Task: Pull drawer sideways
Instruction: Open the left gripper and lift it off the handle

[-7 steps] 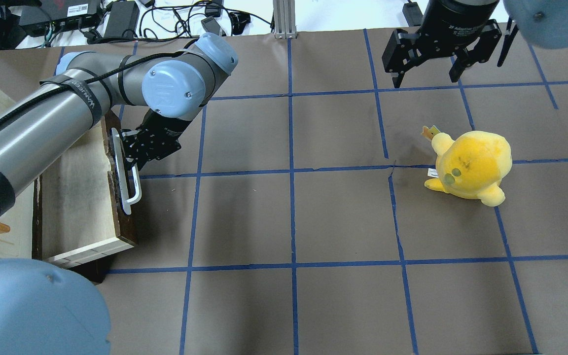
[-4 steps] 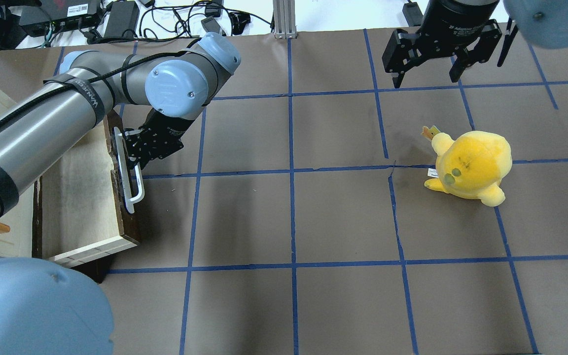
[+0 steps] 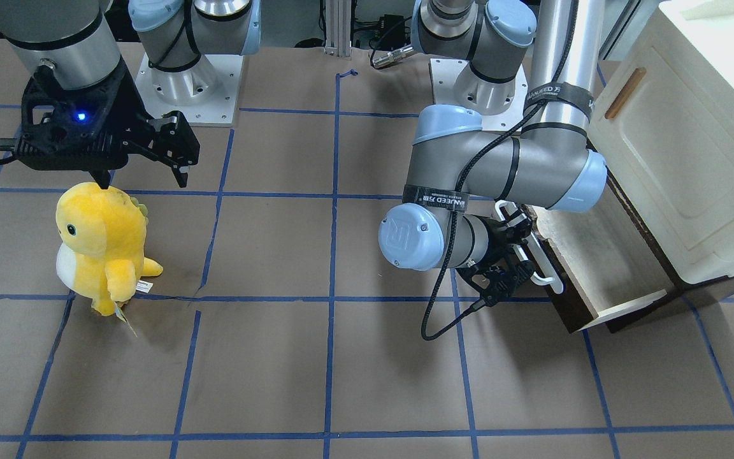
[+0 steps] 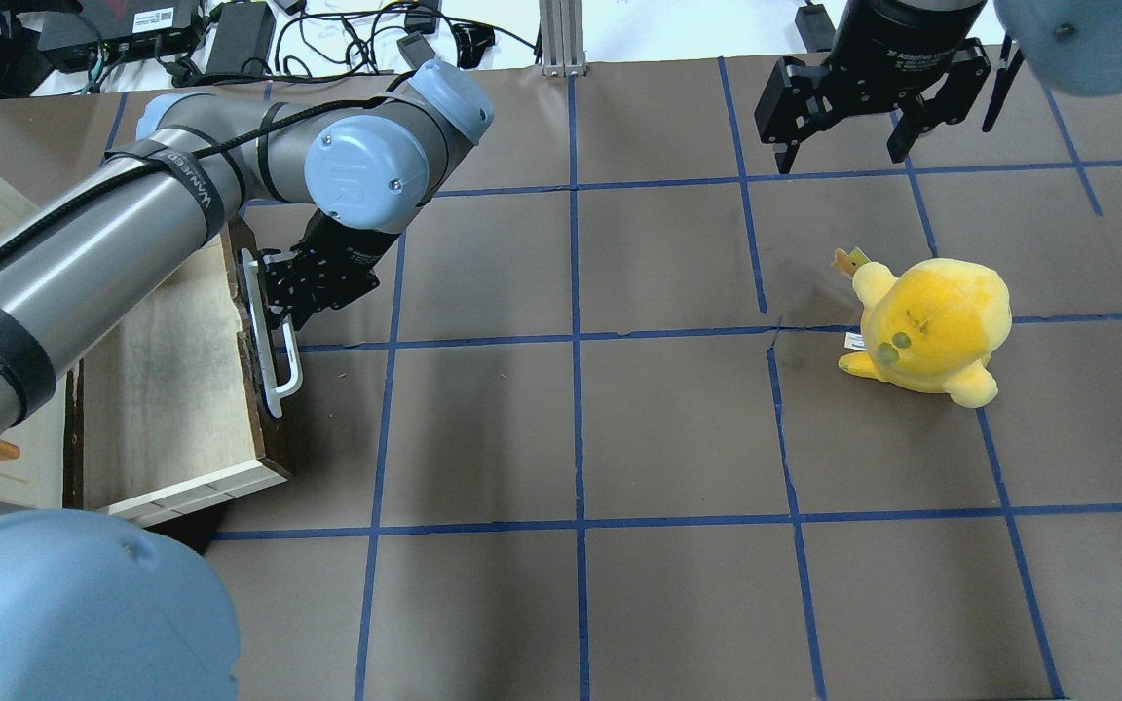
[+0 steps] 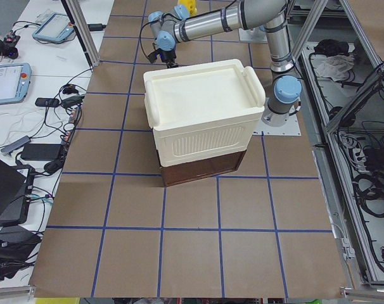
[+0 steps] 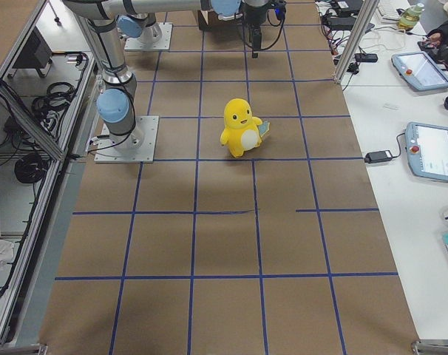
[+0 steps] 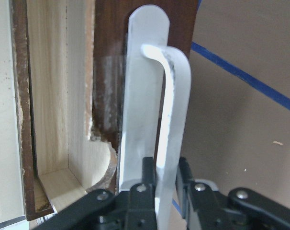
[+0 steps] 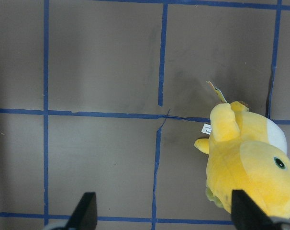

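Partway out of the cream-white cabinet [image 3: 692,159] stands the dark-brown-fronted, pale-wood drawer [image 3: 603,255], likely stiff and light. Its long white bar handle [image 7: 171,110] is the hold; the left gripper [image 7: 165,167] pinches it. Far from the cabinet, the right gripper [image 4: 841,156] gapes empty.

The overhead camera looks forward and down on the table [image 4: 678,428] from behind the robot; the front camera faces back at it steeply — both take in the drawer [image 4: 171,389] and yellow plush toy [image 4: 931,326]. The end cameras look along the table from high up. The wrist cameras sit close — the left at the drawer's white handle [image 7: 173,120], the right above the plush.
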`<state>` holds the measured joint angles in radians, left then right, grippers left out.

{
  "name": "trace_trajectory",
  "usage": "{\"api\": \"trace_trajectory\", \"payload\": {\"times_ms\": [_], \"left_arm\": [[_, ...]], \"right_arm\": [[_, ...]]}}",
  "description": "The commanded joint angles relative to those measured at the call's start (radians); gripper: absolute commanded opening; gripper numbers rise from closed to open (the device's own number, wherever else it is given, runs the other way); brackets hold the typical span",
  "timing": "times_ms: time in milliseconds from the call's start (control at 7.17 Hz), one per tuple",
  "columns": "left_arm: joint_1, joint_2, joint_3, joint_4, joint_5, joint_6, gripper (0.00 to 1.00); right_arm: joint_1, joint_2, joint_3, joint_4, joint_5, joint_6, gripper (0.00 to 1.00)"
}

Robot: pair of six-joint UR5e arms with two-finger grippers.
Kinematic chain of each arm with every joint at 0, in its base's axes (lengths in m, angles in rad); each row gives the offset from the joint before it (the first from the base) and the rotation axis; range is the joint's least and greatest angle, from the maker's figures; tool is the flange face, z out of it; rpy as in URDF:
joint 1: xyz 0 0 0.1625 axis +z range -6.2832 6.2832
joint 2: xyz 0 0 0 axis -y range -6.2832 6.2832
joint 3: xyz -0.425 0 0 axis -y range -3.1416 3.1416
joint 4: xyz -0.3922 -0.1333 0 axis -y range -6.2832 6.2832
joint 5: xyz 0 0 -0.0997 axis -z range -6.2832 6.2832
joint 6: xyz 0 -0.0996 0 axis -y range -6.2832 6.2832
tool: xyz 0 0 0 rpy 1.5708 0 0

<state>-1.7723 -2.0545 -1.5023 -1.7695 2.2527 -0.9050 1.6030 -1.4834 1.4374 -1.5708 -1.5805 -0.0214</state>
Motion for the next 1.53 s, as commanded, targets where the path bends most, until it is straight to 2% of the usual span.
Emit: {"api": "trace_trajectory", "payload": {"times_ms": [0,279,697,836,976,1255,1394], "left_arm": [[-0.006,0.020,0.004,-0.008,-0.001,0.023,1.00],[-0.018,0.098,0.016,-0.028,-0.048,0.160,1.00],[-0.006,0.175,0.167,-0.018,-0.333,0.383,1.00],[-0.003,0.198,0.203,0.048,-0.419,0.540,1.00],[0.016,0.227,0.217,0.057,-0.477,0.660,1.00],[0.115,0.296,0.220,0.086,-0.585,0.681,1.00],[0.141,0.327,0.205,0.091,-0.582,0.728,1.00]], "right_arm": [[0.000,0.000,0.000,0.000,0.000,0.000,1.00],[0.000,0.000,0.000,0.000,0.000,0.000,1.00],[0.000,0.000,0.000,0.000,0.000,-0.002,1.00],[0.000,0.000,0.000,0.000,-0.001,0.000,1.00],[0.000,0.000,0.000,0.000,0.000,0.000,1.00],[0.000,0.000,0.000,0.000,0.000,-0.002,1.00],[0.000,0.000,0.000,0.000,0.000,-0.002,1.00]]}}
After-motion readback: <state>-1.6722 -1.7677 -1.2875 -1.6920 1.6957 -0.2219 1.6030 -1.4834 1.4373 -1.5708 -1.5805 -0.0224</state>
